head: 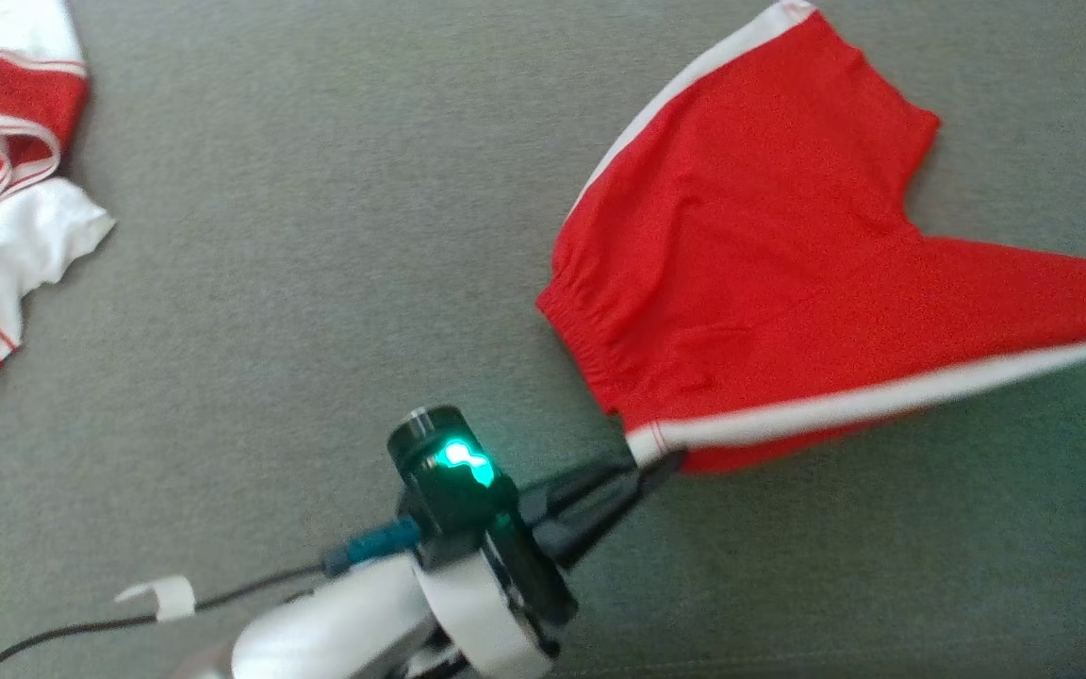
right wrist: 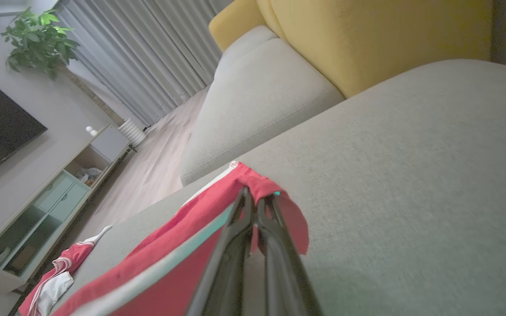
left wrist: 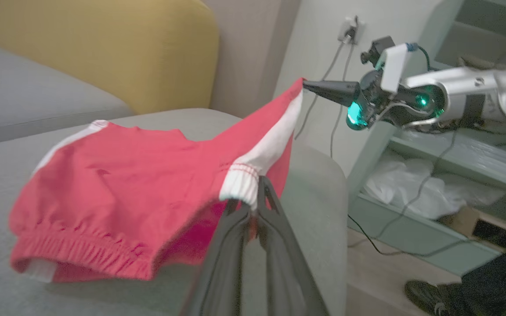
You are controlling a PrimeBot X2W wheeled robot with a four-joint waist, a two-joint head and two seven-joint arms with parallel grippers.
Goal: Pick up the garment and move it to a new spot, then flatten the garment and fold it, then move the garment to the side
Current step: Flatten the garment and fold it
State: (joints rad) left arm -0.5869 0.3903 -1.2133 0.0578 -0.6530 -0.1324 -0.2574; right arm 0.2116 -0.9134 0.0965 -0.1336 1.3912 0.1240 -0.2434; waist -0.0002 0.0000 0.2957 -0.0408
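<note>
My red shorts [head: 769,273], with a white stripe down each side and a gathered elastic waistband, hang stretched along one stripe. My left fingers [head: 590,505] pinch its waistband corner and my right fingers [right wrist: 235,250] its leg hem. The far side droops to the grey sofa cushion [head: 317,283].

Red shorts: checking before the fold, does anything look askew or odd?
Yes: the red shorts sit skewed, their white-striped edge pulled taut between the left gripper and right gripper, the rest sagging on the sofa.

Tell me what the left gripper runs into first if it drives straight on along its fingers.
The red shorts it grips: the left gripper points into their white-striped edge. Beyond that, probably the grey sofa; depth is unclear.
</note>
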